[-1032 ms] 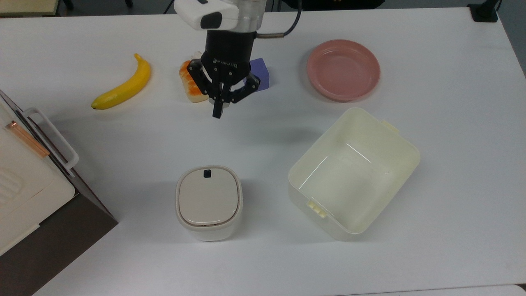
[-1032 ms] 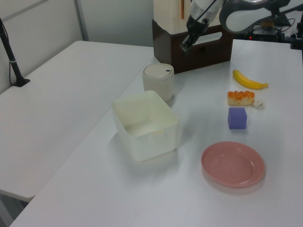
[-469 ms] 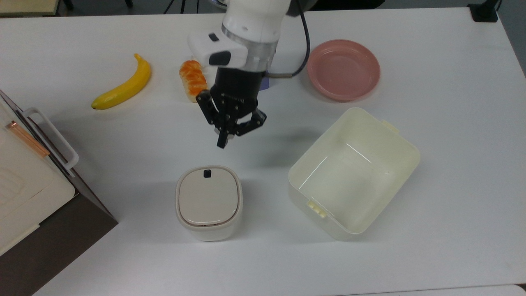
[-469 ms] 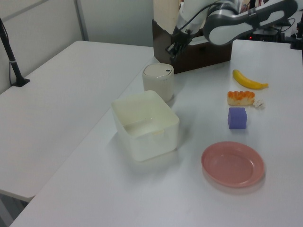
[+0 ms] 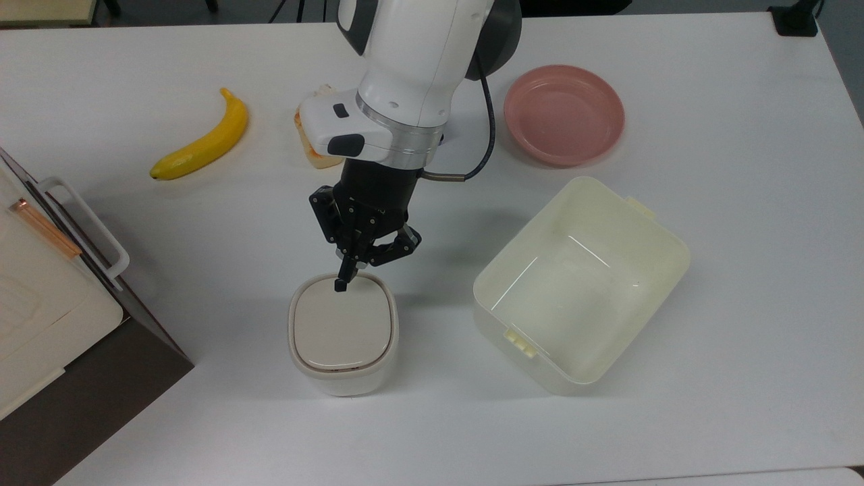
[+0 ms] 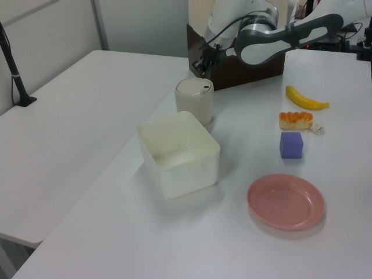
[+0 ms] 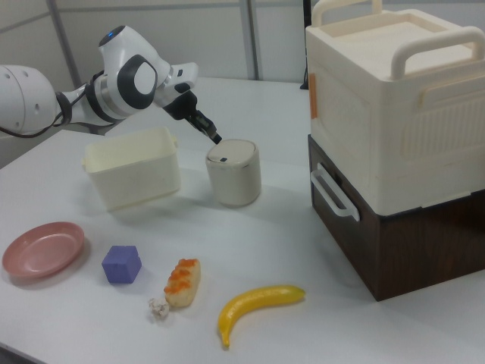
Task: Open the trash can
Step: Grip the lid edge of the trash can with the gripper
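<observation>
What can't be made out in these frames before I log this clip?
- Push button on the trash can lid: in the top view the gripper tip covers it, so contact cannot be judged.
- Purple cube: behind the arm in the top view.
- Bread piece: mostly under the wrist in the top view.
- Appliance: cut off by the top view's left edge.
- Trash can contents: hidden by the closed lid.

We see the trash can (image 5: pixel 343 333) at the tub's (image 5: pixel 665 246) left in the top view, the end effector (image 5: pixel 341 283) above its lid edge, banana (image 5: pixel 202 140) and plate (image 5: pixel 563 113) farther back on the desk (image 5: pixel 742 202).
</observation>
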{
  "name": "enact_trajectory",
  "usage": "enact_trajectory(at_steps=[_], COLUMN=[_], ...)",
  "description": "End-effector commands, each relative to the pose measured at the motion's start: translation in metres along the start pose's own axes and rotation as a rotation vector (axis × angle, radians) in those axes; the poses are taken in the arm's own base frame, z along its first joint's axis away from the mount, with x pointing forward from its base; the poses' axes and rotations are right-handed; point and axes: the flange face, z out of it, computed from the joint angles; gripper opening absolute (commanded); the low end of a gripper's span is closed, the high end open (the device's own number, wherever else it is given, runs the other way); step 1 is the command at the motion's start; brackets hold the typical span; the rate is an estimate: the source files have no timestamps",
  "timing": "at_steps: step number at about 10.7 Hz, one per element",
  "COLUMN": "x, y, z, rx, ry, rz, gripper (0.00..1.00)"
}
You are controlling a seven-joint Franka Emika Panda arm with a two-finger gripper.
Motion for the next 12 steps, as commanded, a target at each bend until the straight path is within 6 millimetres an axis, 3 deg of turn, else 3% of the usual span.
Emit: enact_trajectory(at_steps=[1, 6, 12], x=[0.005, -0.001, -0.032], y=[0.002, 0.008, 0.009], z=[0.004, 0.02, 0.059], rx=[-0.022, -0.053, -0.117], ry=[0.014, 0.003, -0.048], rz=[0.01, -0.009, -0.069], gripper=[0.04, 0.05, 0.05])
